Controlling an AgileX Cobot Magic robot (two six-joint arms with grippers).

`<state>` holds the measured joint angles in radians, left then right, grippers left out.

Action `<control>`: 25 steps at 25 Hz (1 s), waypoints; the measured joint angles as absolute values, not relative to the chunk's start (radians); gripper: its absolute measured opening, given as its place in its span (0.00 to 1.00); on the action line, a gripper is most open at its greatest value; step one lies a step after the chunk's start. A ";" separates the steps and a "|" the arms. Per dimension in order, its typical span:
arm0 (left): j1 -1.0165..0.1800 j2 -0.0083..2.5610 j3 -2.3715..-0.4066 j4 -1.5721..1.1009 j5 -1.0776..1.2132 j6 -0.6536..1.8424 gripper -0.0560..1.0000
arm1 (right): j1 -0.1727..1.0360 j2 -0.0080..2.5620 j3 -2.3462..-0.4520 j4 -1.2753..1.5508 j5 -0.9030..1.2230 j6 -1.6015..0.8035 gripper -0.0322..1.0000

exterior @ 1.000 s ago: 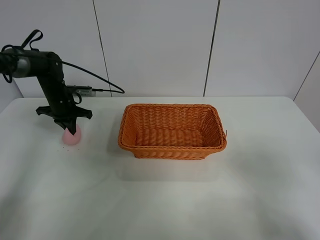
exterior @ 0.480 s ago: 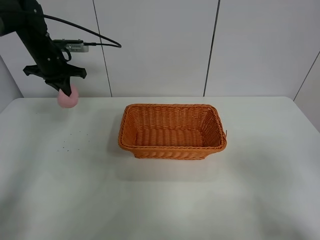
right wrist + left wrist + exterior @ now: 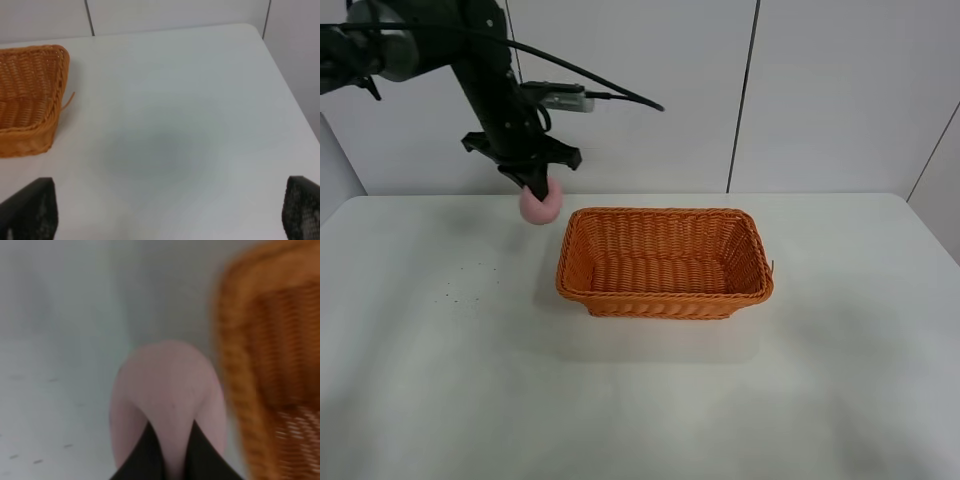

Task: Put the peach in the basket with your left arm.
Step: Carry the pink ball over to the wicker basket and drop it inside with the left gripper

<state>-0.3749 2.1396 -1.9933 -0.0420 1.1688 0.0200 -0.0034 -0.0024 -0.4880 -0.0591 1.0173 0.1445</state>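
One white table (image 3: 620, 400), backed by pale wall panels (image 3: 630, 90). One orange wicker basket (image 3: 664, 297) at the table's middle, its woven floor in full view. One pink peach (image 3: 541, 204), lifted off the table, just outside the basket's rear left corner. Left gripper (image 3: 533, 183): two black fingers (image 3: 150, 455) pinched narrowly on the peach from above. Right gripper (image 3: 165, 215): fingers spread wide, holding nothing, over the table to the right of the basket.
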 joint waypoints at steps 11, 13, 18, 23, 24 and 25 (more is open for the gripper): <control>-0.597 2.334 -2.112 -0.050 1.122 0.020 0.16 | -0.003 -0.002 -0.488 -0.059 1.017 0.144 0.70; -0.603 2.390 -2.147 -0.050 1.099 0.020 0.16 | -0.003 -0.002 -0.488 -0.059 1.017 0.144 0.70; -0.603 2.455 -2.160 -0.055 1.068 0.020 0.16 | -0.003 -0.002 -0.488 -0.059 1.017 0.144 0.70; -0.603 2.454 -2.159 -0.091 1.033 0.028 0.38 | -0.003 -0.002 -0.488 -0.059 1.017 0.144 0.70; -0.603 2.454 -2.159 -0.095 1.039 0.028 0.48 | -0.003 -0.002 -0.488 -0.059 1.017 0.144 0.70; -0.603 2.454 -2.159 -0.095 1.045 0.028 0.56 | -0.003 -0.002 -0.488 -0.059 1.017 0.144 0.70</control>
